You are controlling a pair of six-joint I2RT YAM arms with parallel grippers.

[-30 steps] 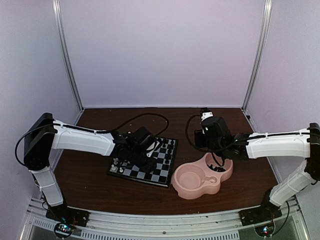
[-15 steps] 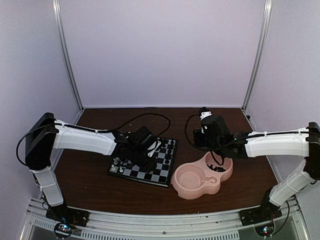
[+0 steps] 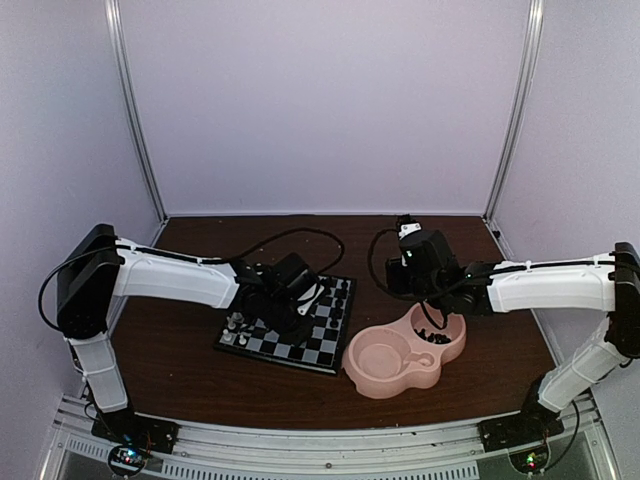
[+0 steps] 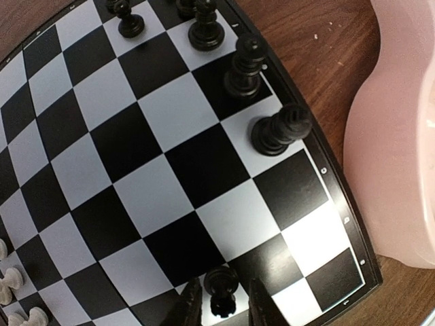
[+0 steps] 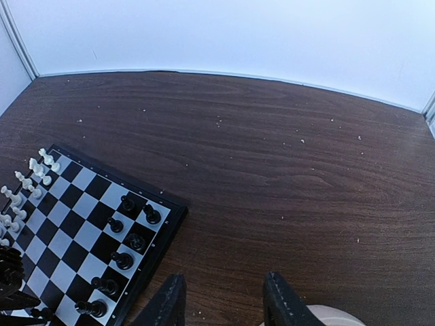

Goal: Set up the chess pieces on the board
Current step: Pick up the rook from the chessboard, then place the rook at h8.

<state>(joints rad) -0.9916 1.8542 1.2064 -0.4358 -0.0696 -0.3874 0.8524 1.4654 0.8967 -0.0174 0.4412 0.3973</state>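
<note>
The board [image 3: 322, 352] lies left of centre on the brown table. Several black pieces [image 4: 281, 129] stand along its edge nearest the dish, and white pieces [image 3: 235, 330] stand on its left side. My left gripper [image 4: 222, 309] hangs low over a near corner of the board [image 4: 170, 170], its fingers [image 4: 190, 305] open on either side of a black pawn [image 4: 222, 285] that stands on a white square. My right gripper [image 5: 221, 299] stands open and empty above bare table, just beyond the dish and right of the board [image 5: 68, 238].
A pink double-bowl dish [image 3: 400, 375] sits right of the board, with loose black pieces [image 3: 438, 338] in its smaller bowl. Its rim [image 4: 401, 136] comes close to the board's edge. White walls and metal posts enclose the table.
My left gripper's jaws have opened around the black pawn, and that arm has settled slightly. The right arm has drifted a little to the left, its jaws unchanged.
</note>
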